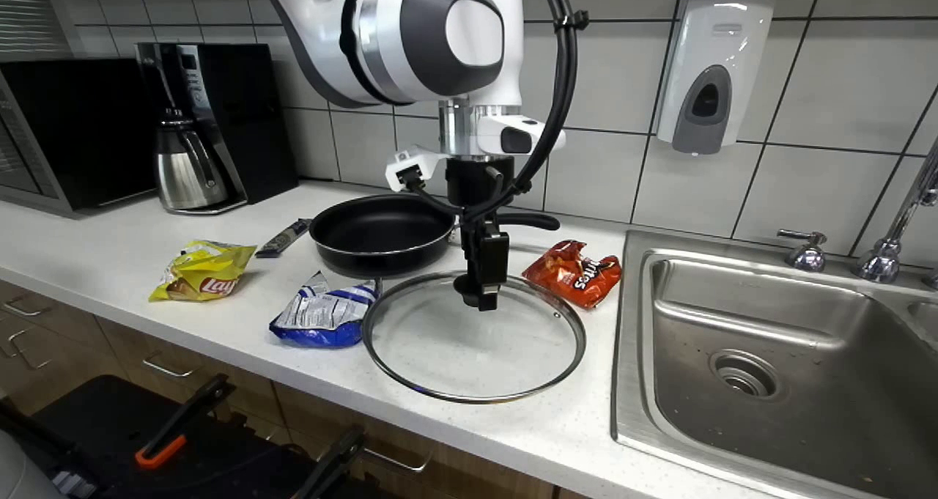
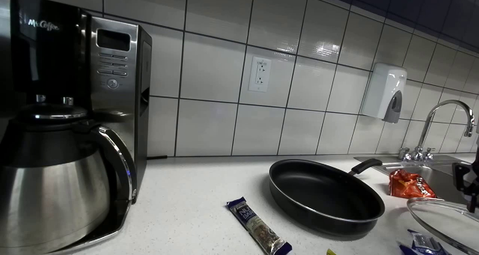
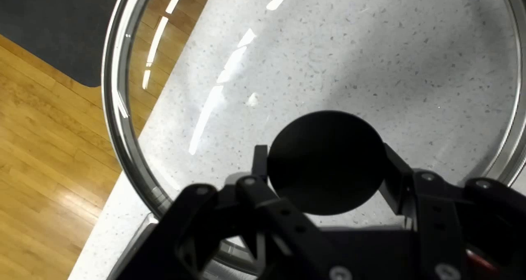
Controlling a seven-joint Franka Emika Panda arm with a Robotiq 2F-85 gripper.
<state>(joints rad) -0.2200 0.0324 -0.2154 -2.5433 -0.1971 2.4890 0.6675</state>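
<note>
Gripping the lid by its black knob with the claw. Spanning the knob's width with the jaws, partway apart, and bearing on it with the finger pads at 9 and 3 o'clock in the wrist view. Standing the arm over the lid, at 12 o'clock in an exterior view.

Holding the lid over the table, near its front edge. Showing wood floor through the glass at 10 o'clock in the wrist view. Giving no certain reading of contact between rim and table.

Taking the lid as dial centre in an exterior view: locating the pan at 11 o'clock, upright, and its handle partly behind the claw; locating the blue bag at 9 o'clock, just beside the rim, and the red bag at 2 o'clock; locating the yellow bag between 9 and 10 o'clock, well apart, and the bar at 10 o'clock, just beside the pan. Finding the sink at 3 o'clock and, on the wall, the dispenser at 1 o'clock.

Taking the pan as dial centre in an exterior view: locating the bar at 8 o'clock, the tap at 2 and the outlet at 11.
</note>
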